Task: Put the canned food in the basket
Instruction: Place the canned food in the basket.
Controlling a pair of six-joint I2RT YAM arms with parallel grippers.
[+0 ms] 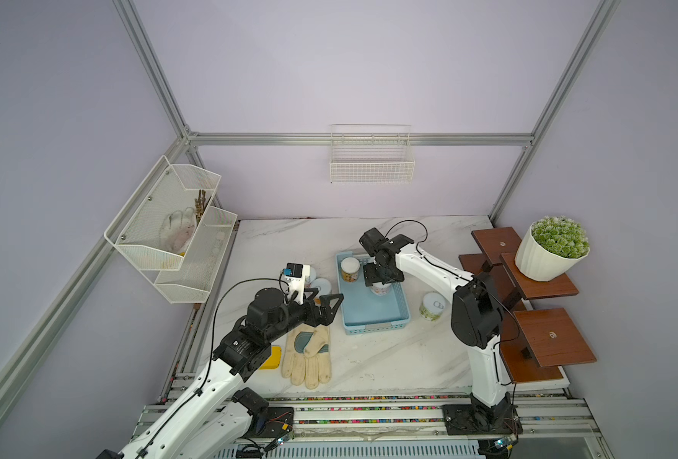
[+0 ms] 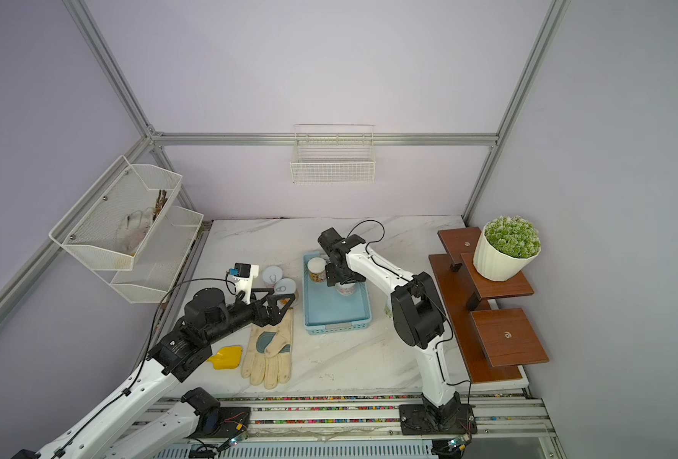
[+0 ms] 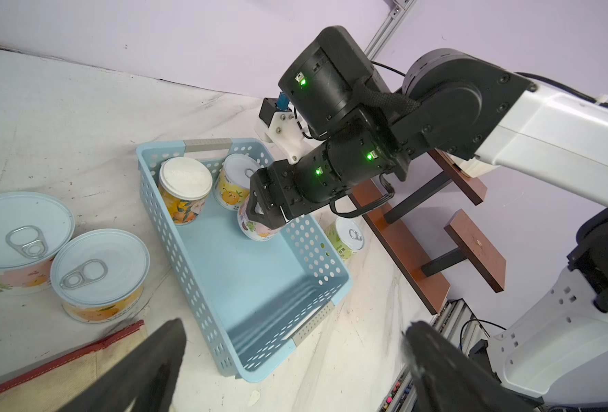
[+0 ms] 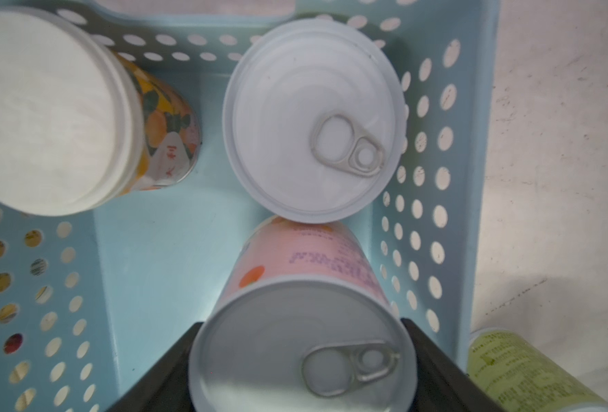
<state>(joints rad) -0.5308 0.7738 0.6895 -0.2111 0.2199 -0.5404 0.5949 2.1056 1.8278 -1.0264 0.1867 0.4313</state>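
1. So, you have two tins standing upright in the light blue basket (image 3: 252, 281). The white-lidded tin (image 3: 185, 178) is in one far corner and the yellow-labelled tin (image 3: 236, 176) in the other.
2. Your right gripper (image 3: 265, 215) is clamped on the sides of the pink-labelled tin (image 4: 306, 264). The tin is inside the basket walls, just beside the yellow-labelled tin and close to the right wall. It looks slightly tilted in the left wrist view. These views don't show whether its base is down on the basket floor. I'd count this third tin as nearly placed but not yet released.
3. Three tins stand outside the basket on the desk (image 1: 389, 357). The green-labelled tin (image 1: 433, 306) is just beside the basket's right wall. The peach-labelled tin (image 3: 21, 232) and the orange-labelled tin (image 3: 99, 267) stand close together on the basket's left.
4. Your left gripper (image 1: 325, 302) hangs with its jaws spread wide and nothing between them. It is above the cuff of the work glove (image 1: 307, 357), between the two left tins and the basket.
5. By my reckoning you're about halfway: let the pink one go, then make three more pick-ups. The near half of the basket is bare, so room looks ample.
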